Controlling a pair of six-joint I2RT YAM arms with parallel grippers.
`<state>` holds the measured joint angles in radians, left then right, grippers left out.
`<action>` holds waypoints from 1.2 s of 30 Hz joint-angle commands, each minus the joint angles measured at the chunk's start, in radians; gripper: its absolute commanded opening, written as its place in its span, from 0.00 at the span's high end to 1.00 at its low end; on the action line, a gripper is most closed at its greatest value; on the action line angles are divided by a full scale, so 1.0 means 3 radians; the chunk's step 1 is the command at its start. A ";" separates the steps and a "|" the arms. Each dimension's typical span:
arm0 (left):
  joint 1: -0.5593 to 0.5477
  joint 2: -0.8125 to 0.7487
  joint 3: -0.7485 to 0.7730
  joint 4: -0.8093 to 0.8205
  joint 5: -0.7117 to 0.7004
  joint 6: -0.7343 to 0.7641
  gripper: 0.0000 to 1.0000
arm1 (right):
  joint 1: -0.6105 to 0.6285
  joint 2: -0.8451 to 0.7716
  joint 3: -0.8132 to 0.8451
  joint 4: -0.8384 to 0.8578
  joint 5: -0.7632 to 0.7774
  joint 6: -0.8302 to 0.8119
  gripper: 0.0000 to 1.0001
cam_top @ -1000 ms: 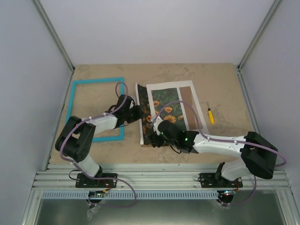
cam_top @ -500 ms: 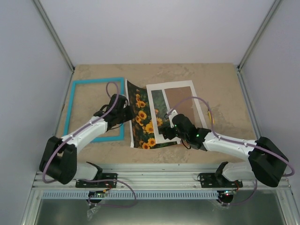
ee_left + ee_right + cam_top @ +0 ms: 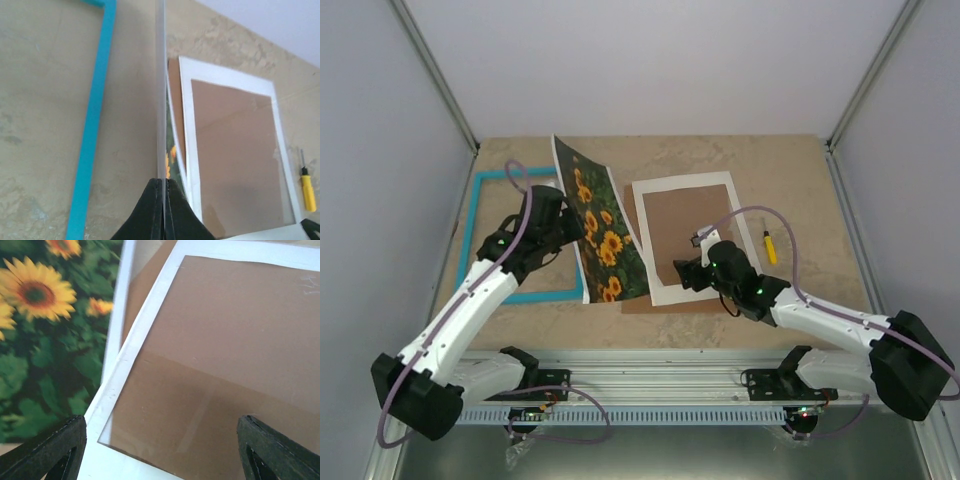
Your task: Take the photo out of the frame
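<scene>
The photo (image 3: 597,228), sunflowers on dark leaves, stands tilted up off the table between the frame and the mat. My left gripper (image 3: 567,222) is shut on its left edge; in the left wrist view the photo (image 3: 161,100) shows edge-on, pinched between the black jaws of that gripper (image 3: 163,187). The turquoise frame (image 3: 480,215) lies flat at the left, with bare table inside it. My right gripper (image 3: 686,272) hovers open over the lower left part of the white mat (image 3: 645,215), and its fingers (image 3: 60,445) stand wide apart with nothing between them.
The white mat (image 3: 130,355) lies on a brown panel (image 3: 685,225) in the middle of the table. A small yellow screwdriver (image 3: 769,246) lies to the right of the mat. Walls close in the table on three sides.
My left arm has lifted the photo up and to the left, mostly out from under the mat. The right gripper has drawn back to the right and stays open.
</scene>
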<state>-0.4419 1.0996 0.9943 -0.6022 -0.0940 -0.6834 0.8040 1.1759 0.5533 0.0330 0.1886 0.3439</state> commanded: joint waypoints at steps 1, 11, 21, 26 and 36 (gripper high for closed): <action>0.0016 -0.0166 0.0356 -0.0408 -0.0263 0.0095 1.00 | -0.0082 -0.0110 -0.0077 0.0062 0.0029 0.0092 0.17; 0.0016 -0.0130 0.0870 -0.0322 -0.0033 0.0147 1.00 | -0.0164 -0.0283 -0.0148 0.0026 0.0140 0.0177 0.17; 0.0016 0.0539 0.1167 0.0552 0.0938 -0.0022 1.00 | -0.0179 -0.0714 -0.0340 0.0049 0.0446 0.0234 0.14; -0.0032 0.0825 0.1414 0.0892 0.1266 -0.0138 1.00 | -0.0184 -0.0853 -0.0395 0.0048 0.0551 0.0267 0.13; -0.0270 0.1059 0.1260 0.1571 0.1517 -0.0454 1.00 | -0.0184 -0.1202 -0.0525 -0.0002 0.0881 0.0356 0.03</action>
<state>-0.5083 1.4059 1.4071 -0.2668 0.3111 -0.7639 0.7536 0.8577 0.4183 0.0292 0.3771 0.4282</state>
